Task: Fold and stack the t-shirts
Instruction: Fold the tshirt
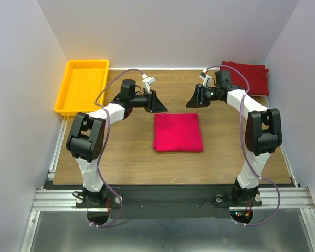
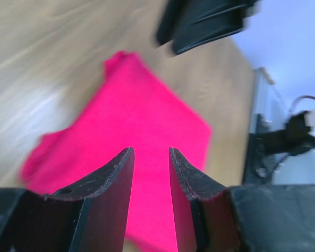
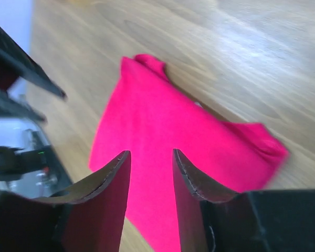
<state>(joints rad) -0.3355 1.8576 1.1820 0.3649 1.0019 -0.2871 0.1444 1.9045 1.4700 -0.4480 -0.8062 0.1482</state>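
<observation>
A bright magenta-pink t-shirt [image 1: 178,132] lies folded into a neat square in the middle of the table; it also shows in the left wrist view [image 2: 142,115] and the right wrist view [image 3: 168,131]. A darker crimson t-shirt [image 1: 249,76] lies folded at the back right corner. My left gripper [image 1: 160,102] hovers just behind the pink shirt's left corner, and my right gripper [image 1: 191,98] faces it behind the right corner. The left gripper [image 2: 151,149] and the right gripper [image 3: 151,152] both stand open, with a narrow gap and nothing between the jaws. Neither touches cloth.
A yellow plastic tray [image 1: 82,85] sits on the table's back left corner. White walls close in the back and both sides. Bare wood surrounds the pink shirt. The two grippers are close together, tips pointing at each other.
</observation>
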